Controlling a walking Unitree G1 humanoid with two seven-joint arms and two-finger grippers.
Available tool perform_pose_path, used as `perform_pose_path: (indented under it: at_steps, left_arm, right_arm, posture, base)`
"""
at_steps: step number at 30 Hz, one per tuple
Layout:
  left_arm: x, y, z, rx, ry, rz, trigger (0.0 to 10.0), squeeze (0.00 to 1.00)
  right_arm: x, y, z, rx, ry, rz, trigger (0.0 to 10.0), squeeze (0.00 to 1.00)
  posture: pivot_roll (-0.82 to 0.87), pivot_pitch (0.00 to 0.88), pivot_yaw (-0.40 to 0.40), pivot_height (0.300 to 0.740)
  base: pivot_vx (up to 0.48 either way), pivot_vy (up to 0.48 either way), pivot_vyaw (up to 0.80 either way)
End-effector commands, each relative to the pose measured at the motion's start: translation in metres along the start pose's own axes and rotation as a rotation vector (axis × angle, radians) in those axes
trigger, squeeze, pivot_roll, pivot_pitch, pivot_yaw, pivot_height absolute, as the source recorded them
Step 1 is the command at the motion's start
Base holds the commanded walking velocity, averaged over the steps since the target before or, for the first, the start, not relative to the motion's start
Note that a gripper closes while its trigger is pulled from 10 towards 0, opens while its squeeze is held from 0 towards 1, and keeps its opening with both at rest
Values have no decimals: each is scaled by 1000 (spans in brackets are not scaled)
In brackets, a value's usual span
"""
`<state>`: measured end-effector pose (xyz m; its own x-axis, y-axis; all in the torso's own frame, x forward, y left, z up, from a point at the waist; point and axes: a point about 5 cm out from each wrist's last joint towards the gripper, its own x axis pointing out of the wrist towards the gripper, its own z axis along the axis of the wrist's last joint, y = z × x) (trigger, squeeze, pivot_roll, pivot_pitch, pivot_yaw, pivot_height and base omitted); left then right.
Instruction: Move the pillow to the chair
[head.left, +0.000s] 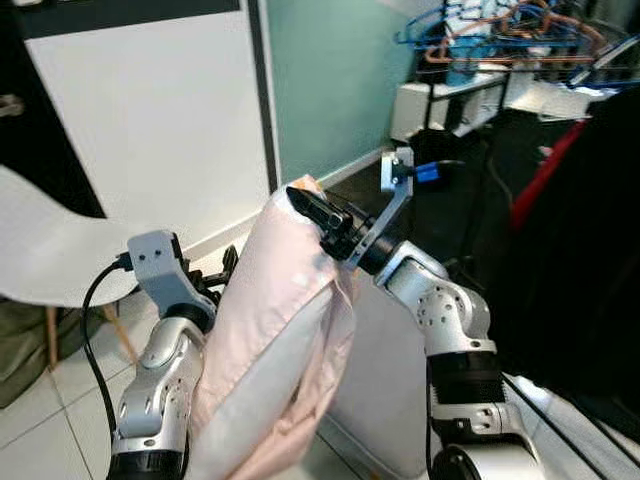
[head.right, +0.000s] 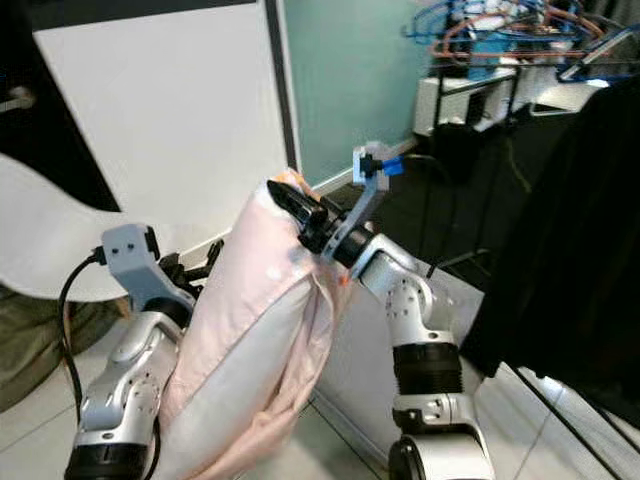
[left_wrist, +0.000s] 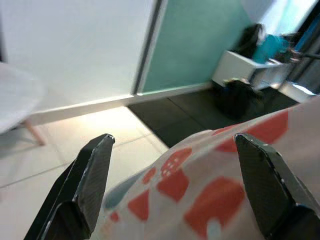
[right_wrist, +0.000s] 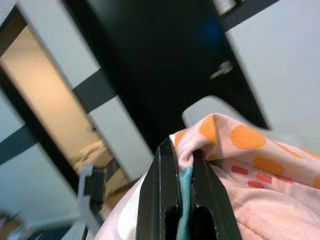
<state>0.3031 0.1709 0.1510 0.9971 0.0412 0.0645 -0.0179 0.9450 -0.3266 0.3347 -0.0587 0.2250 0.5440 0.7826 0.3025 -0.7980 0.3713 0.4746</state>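
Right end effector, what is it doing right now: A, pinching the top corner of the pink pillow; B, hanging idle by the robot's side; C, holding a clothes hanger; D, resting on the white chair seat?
A: the right end effector has its two black fingers shut on a fold of fabric at the upper corner of the pink pillow, held up in front of the robot.

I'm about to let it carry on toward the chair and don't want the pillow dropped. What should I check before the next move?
1. Right gripper pinching the pillow fabric at its top corner: ok.
2. Left gripper supporting the pillow: its fingers stand wide apart with the fabric lying between them, not clamped: not ok.
3. Pillow off the floor: its lower end is cut off by the picture edge: cannot tell.
4. White chair in view, on the robot's left: ok.
5. Chair seat free: ok.
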Motion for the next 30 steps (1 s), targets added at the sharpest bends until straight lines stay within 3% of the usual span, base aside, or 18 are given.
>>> perform_pose_path:
  at_steps: [1,17,18,30]
  left_arm:
    - [-1,5,4,26,-9,18,10000,0]
    - [-10,15,6,115,-9,29,10000,0]
    - [-10,17,9,118,-16,29,10000,0]
    - [-6,12,14,114,-34,8,10000,0]
  right_arm:
    - [9,22,14,-44,-52,140,10000,0]
    - [6,13,10,-60,-25,56,10000,0]
    - [7,7,7,-84,-11,0,10000,0]
    - [8,4,12,-94,-31,-37,10000,0]
  posture:
    - [-187,0,-43,740]
    - [-176,0,-44,740]
    - [-176,0,-44,740]
    - [-178,0,-45,740]
  base:
    - [0,0,800]
    - [66,0,799]
    - [480,0,0]
    - [480,0,0]
